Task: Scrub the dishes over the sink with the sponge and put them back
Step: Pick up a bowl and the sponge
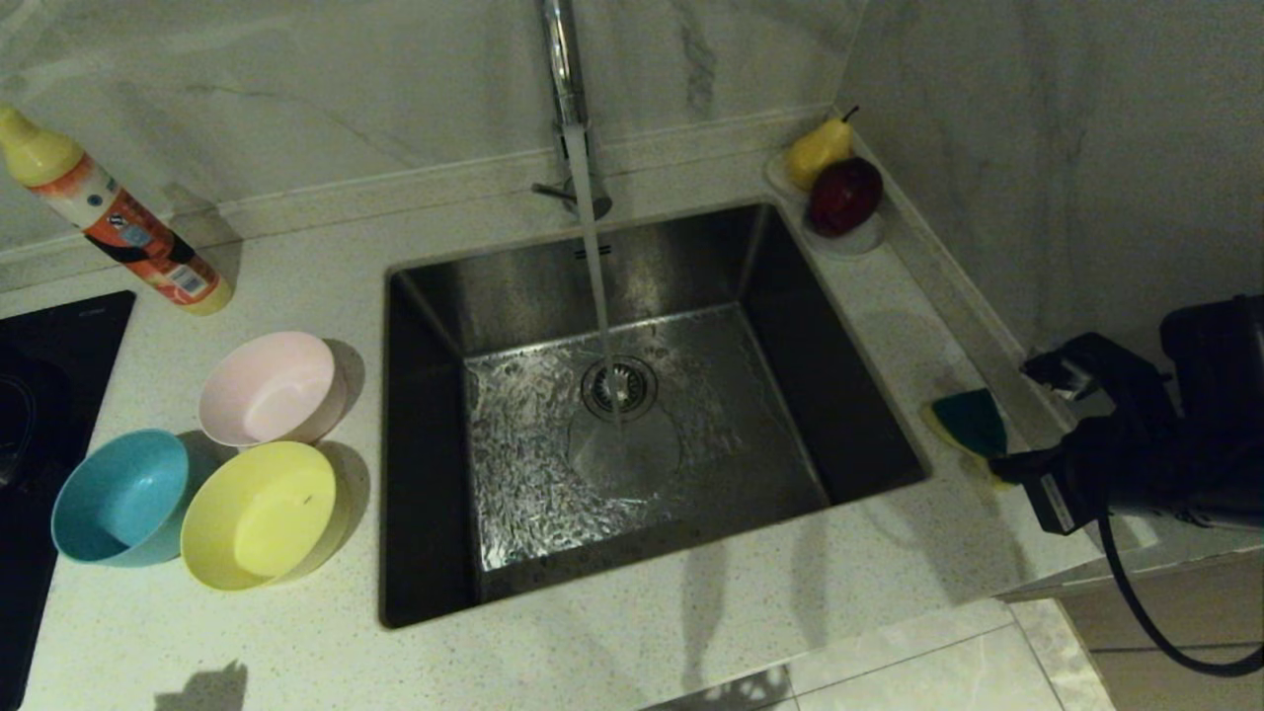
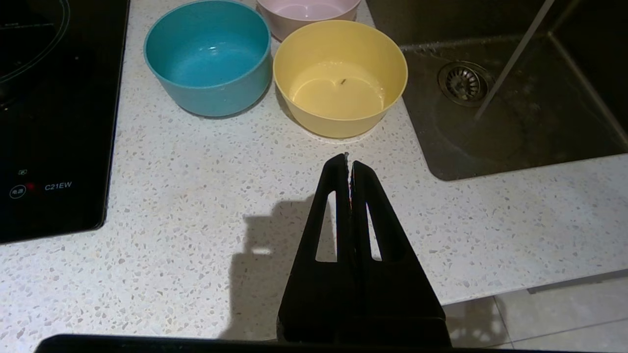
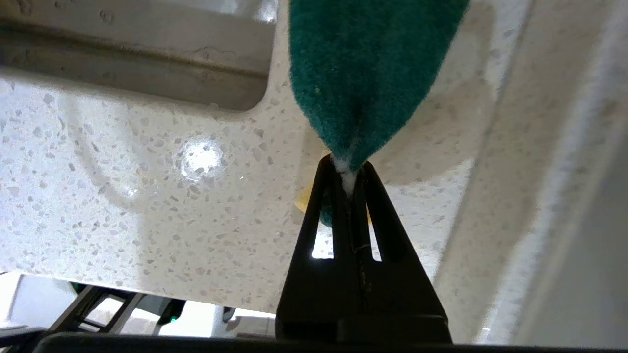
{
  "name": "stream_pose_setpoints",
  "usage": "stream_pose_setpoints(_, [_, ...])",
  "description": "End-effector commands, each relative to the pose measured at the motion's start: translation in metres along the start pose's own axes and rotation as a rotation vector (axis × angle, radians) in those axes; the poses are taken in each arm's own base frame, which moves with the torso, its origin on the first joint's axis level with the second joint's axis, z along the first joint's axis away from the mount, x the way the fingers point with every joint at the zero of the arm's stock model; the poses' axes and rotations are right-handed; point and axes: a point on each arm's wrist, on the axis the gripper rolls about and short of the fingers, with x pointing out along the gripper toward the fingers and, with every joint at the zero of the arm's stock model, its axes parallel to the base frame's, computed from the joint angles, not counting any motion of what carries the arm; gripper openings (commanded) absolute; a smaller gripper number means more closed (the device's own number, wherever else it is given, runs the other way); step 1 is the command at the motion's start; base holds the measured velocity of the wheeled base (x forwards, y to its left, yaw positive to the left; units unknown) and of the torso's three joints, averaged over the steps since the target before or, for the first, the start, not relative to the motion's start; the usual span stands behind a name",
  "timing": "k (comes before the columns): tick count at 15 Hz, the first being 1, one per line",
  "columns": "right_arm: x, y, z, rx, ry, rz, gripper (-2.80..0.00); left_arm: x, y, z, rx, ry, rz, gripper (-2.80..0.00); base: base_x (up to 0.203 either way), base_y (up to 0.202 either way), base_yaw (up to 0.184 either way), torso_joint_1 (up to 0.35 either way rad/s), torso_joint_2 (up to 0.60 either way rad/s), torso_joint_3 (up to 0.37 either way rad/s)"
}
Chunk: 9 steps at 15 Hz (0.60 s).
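Three bowls stand on the counter left of the sink [image 1: 425, 434]: pale pink [image 1: 267, 387], light blue [image 1: 120, 497] and yellow [image 1: 261, 514]. Water runs from the chrome tap [image 1: 563, 69] onto the drain strainer [image 1: 619, 386]. The sponge [image 1: 971, 422], green side up with a yellow edge, sits on the counter right of the sink. My right gripper [image 3: 347, 169] is shut on the sponge's [image 3: 368, 68] near end, squeezing it thin. My left gripper [image 2: 348, 159] is shut and empty above the counter, just in front of the yellow bowl [image 2: 340, 78]; the blue bowl [image 2: 208, 56] is beside it.
A spray bottle [image 1: 109, 212] leans at the back left. A black cooktop [image 1: 39, 395] lies at the far left. A white dish with a pear [image 1: 818, 150] and a dark red apple [image 1: 845, 195] sits in the back right corner. A wall ledge runs close behind the sponge.
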Motion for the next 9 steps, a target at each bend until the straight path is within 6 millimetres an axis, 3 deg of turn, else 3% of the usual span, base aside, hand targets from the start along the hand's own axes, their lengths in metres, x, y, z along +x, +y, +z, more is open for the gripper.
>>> stream_pose_setpoints(1, [0.0053, 0.0011, -0.0021, 0.001, 0.015, 0.006, -2.80, 0.0019, 0.0002, -0.0113, 0.001, 0.039, 0.002, -2.80, 0.000, 0.000, 0.000, 0.000, 0.00, 0.000])
stream_pose_setpoints(4, [0.0040, 0.0011, -0.0018, -0.001, 0.012, 0.003, -2.80, 0.0020, 0.0002, -0.0113, 0.001, 0.040, 0.002, -2.80, 0.000, 0.000, 0.000, 0.000, 0.00, 0.000])
stream_pose_setpoints(5, [0.0035, 0.0011, -0.0018, -0.001, 0.011, 0.003, 0.00, 0.0019, 0.0002, -0.0113, 0.001, 0.039, 0.002, -2.80, 0.000, 0.000, 0.000, 0.000, 0.00, 0.000])
stream_pose_setpoints(9, [0.0032, 0.0010, -0.0026, 0.000, 0.015, 0.003, 0.00, 0.0019, 0.0002, -0.0113, 0.001, 0.039, 0.002, -2.80, 0.000, 0.000, 0.000, 0.000, 0.00, 0.000])
